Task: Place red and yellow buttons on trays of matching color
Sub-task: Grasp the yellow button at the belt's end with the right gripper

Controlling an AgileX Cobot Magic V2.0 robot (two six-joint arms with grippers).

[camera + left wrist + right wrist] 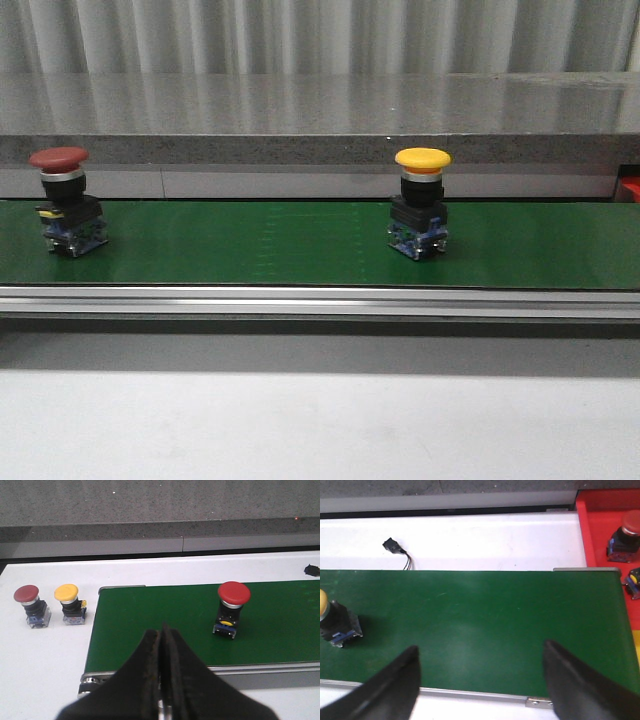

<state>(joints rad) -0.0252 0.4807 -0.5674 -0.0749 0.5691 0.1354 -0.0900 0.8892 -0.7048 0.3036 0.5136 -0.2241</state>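
A red button [62, 200] stands on the green belt [270, 245] at the left, and a yellow button [420, 202] stands right of the middle. The left wrist view shows the red button [231, 607] on the belt, beyond my left gripper [162, 630], which is shut and empty. My right gripper [480, 652] is open and empty over the belt's near edge; the yellow button [332, 620] shows at that view's edge. A red tray [605, 525] holds a red button [624, 542]. No gripper shows in the front view. Only the edge of a yellow tray is in view.
Off the belt's end, on the white table, stand another red button [31, 605] and another yellow button [70, 603]. A small black connector with wires [395, 550] lies on the white surface beyond the belt. A grey ledge [320, 115] runs behind the belt.
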